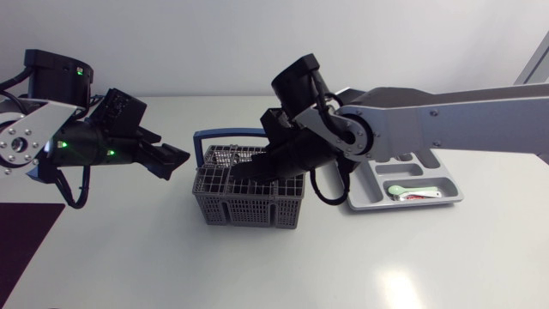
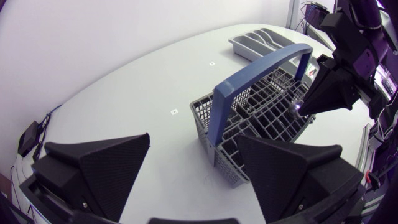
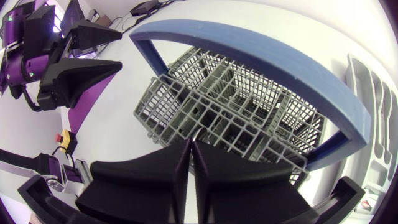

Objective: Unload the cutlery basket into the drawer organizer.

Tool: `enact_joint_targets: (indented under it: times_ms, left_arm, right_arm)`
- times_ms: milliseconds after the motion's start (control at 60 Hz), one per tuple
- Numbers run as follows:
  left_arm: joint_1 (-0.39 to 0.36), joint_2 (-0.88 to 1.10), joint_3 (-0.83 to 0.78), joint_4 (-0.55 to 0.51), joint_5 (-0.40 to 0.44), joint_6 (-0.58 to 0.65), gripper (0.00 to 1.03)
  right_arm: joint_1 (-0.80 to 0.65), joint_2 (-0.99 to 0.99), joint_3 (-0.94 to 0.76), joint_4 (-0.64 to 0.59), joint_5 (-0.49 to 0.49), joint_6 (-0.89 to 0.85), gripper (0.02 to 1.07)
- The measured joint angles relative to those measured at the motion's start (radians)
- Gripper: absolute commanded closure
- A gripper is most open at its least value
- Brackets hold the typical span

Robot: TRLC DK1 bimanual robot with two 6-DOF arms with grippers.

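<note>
The job looked barely started. In the drawer organizer point(image 1: 429, 163), lying at the 3 o'clock side of the cutlery basket point(image 1: 249, 204), only a pale green spoon point(image 1: 413, 192) and something small and red beside it showed, in the slot toward 5 o'clock; the other slots that could be seen held nothing I could make out. The basket stood near the middle of the table with its blue handle point(image 3: 261, 56) upright. How much was left inside it could not be told, since the grid walls hid most of the cells.

The right gripper point(image 3: 191, 144) was down over the basket's 12 o'clock half, jaws drawn almost together, with a thin bright utensil point(image 2: 297, 109) pinched at the tips, so a pick seemed to be under way. By my judgement that piece had yet to be lifted out and carried toward 3 o'clock.

The left gripper point(image 1: 176, 163) hung at the basket's 9 o'clock, clear of it, jaws spread wide and holding nothing
</note>
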Motion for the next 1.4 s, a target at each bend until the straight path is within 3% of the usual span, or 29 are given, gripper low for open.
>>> enact_joint_targets:
  times_ms: [833,1400]
  left_arm:
    - [-0.04,0.0,0.0,0.0,0.0,0.0,0.06]
    - [-0.041,0.0,0.003,-0.019,0.0,0.0,0.06]
  right_arm:
    - [-0.093,-0.219,-0.139,0.101,-0.263,-0.002,0.99]
    - [-0.124,-0.381,-0.146,0.039,-0.316,-0.006,0.99]
